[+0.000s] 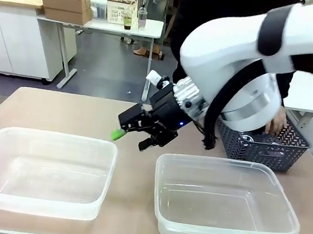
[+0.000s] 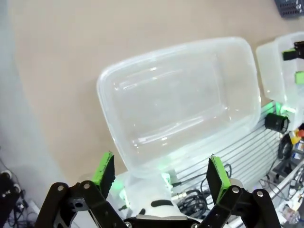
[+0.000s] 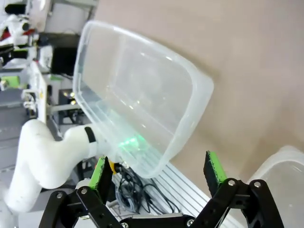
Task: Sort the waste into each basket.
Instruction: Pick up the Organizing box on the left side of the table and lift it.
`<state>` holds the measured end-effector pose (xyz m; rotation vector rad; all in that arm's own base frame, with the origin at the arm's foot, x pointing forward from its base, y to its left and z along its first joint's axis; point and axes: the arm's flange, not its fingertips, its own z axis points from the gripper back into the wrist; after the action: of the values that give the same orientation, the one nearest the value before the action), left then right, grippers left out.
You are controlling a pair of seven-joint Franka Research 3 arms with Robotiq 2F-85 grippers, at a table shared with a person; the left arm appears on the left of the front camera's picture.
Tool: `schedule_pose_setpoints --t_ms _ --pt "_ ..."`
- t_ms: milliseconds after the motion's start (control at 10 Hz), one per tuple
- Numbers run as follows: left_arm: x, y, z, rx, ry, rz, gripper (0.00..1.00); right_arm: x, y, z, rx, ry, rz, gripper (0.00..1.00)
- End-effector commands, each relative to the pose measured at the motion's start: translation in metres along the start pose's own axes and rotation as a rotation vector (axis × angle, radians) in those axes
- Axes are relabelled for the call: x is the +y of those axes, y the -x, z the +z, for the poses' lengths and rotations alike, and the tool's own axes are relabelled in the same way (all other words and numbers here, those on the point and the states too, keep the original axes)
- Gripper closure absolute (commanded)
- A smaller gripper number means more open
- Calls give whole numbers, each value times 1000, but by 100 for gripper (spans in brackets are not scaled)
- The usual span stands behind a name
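Two clear baskets stand side by side at the near edge, the left basket (image 1: 40, 171) (image 2: 180, 104) (image 3: 142, 95) and the right basket (image 1: 223, 201) (image 2: 278, 66) (image 3: 280, 173); both hold nothing. My right gripper (image 1: 133, 140) (image 3: 155, 161) hangs open and holds nothing, above the table just behind the gap between them. From beyond the left basket's outer end, my left gripper (image 2: 160, 161) looks down at it, open, nothing between its pads. No bottle shows on this table. Something silver (image 1: 248, 140) glints inside the dark grey basket; I cannot tell if it is a can.
The dark grey lattice basket (image 1: 261, 143) (image 2: 289, 7) stands at the back right, with a person's hand (image 1: 275, 124) reaching into it. My right arm's big white body (image 1: 237, 53) crosses above it. Bare tabletop (image 1: 61, 112) lies behind the left basket.
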<state>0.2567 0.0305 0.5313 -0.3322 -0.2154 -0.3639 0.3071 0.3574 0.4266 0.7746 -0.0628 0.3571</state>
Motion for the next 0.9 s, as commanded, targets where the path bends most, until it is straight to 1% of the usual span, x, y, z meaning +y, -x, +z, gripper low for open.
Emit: schedule_pose_setpoints --t_ms 0,100,200,300,400,500,600,700,800 --pt "5 -9 0 -31 -53 25 0 -2 10 19 -20 -44 -50 0" --pt "0 0 0 0 0 0 0 0 0 0 0 0 0 0" --pt "2 -15 -30 99 -82 58 0 19 -8 -29 74 166 -47 0" --pt "12 -13 -64 192 -85 108 0 39 -13 -52 113 247 -79 0" --pt "20 -2 -88 255 -90 169 0 48 -17 -70 132 328 -157 0" --pt "24 8 -114 286 -108 191 0 55 -21 -82 118 414 -181 0" --pt "28 15 -144 271 -112 193 0 64 -21 -91 121 475 -153 0" --pt "31 15 -164 193 -110 173 0 65 -17 -87 100 502 -137 0" --pt "34 -29 -89 283 -90 176 0 39 5 -82 97 386 -119 0"
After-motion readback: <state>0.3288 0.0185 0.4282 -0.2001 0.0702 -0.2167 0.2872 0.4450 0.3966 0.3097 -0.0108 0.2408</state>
